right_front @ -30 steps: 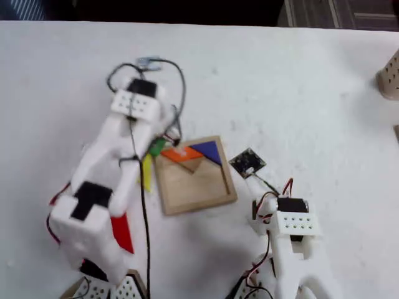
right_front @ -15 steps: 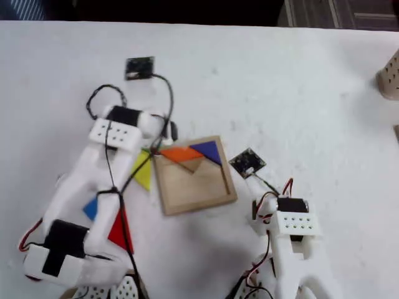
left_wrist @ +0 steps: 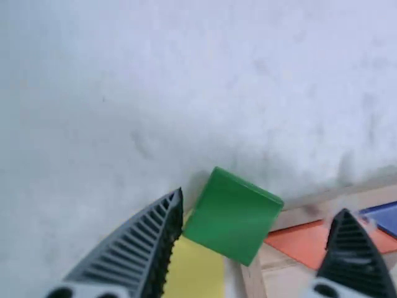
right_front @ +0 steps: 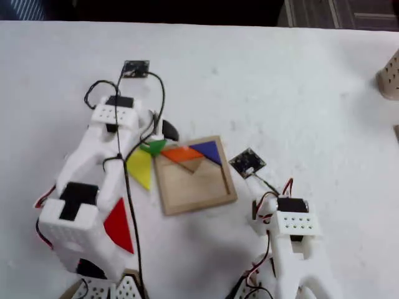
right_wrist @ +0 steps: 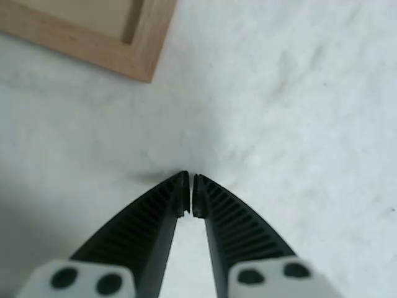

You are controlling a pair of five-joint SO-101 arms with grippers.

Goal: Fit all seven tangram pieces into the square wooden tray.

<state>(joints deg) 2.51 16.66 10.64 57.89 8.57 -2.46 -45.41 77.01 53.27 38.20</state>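
Note:
The square wooden tray [right_front: 198, 198] lies mid-table with an orange piece [right_front: 182, 153] and a blue triangle [right_front: 209, 151] along its far side. A green piece [right_front: 153, 147] rests at the tray's far left corner, partly over a yellow piece [right_front: 140, 168]. My left gripper [right_front: 161, 134] hangs open just above it. In the left wrist view the green piece [left_wrist: 232, 214] lies between and beyond the spread fingertips [left_wrist: 155, 239], untouched, beside the yellow piece [left_wrist: 197, 273] and the orange piece [left_wrist: 304, 241]. My right gripper [right_wrist: 190, 194] is shut on nothing, low over the table by the tray's corner [right_wrist: 133, 62].
A red triangle [right_front: 118, 225] lies near the front beside the left arm. Small black boards on wires sit at the far left [right_front: 136, 68] and right of the tray [right_front: 247, 162]. A pegged block [right_front: 389, 76] stands at the right edge.
The left arm swung out to the left and came back, and its gripper now hangs over the green piece at the tray's corner. A small blue piece seen half a second ago is now hidden by the arm. The right arm kept still.

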